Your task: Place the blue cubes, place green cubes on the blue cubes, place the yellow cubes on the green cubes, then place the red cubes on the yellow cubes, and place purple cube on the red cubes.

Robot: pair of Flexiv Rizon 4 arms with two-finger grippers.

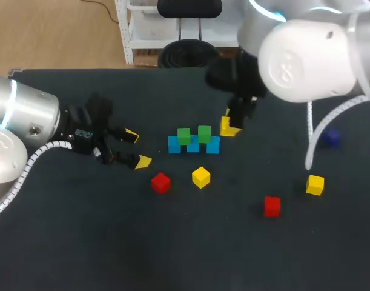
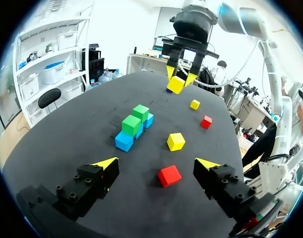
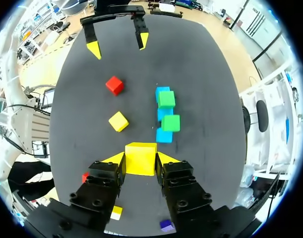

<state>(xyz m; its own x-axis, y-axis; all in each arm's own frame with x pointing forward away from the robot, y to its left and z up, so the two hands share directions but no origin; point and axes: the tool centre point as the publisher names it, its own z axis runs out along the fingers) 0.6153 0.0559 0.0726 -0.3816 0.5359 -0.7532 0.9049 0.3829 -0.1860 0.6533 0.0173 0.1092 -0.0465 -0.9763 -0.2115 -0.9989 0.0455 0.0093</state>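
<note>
Three blue cubes (image 1: pixel 192 146) stand in a row mid-table, with two green cubes (image 1: pixel 183 135) (image 1: pixel 204 133) on top of them. My right gripper (image 1: pixel 230 122) is shut on a yellow cube (image 1: pixel 225 126), held in the air just right of that row. In the right wrist view the yellow cube (image 3: pixel 140 158) sits between both fingers, and the blue row (image 3: pixel 164 135) and green cubes (image 3: pixel 170 123) lie ahead. My left gripper (image 1: pixel 138 148) rests open and empty left of the row. A red cube (image 2: pixel 169 175) lies on the table ahead of its fingers (image 2: pixel 105 163).
Loose on the table are a red cube (image 1: pixel 160 182) and a yellow cube (image 1: pixel 201 177) in front of the row. Another red cube (image 1: pixel 272 206) and yellow cube (image 1: pixel 315 184) lie front right. A purple cube (image 1: pixel 332 137) sits at the right, behind the arm's cable.
</note>
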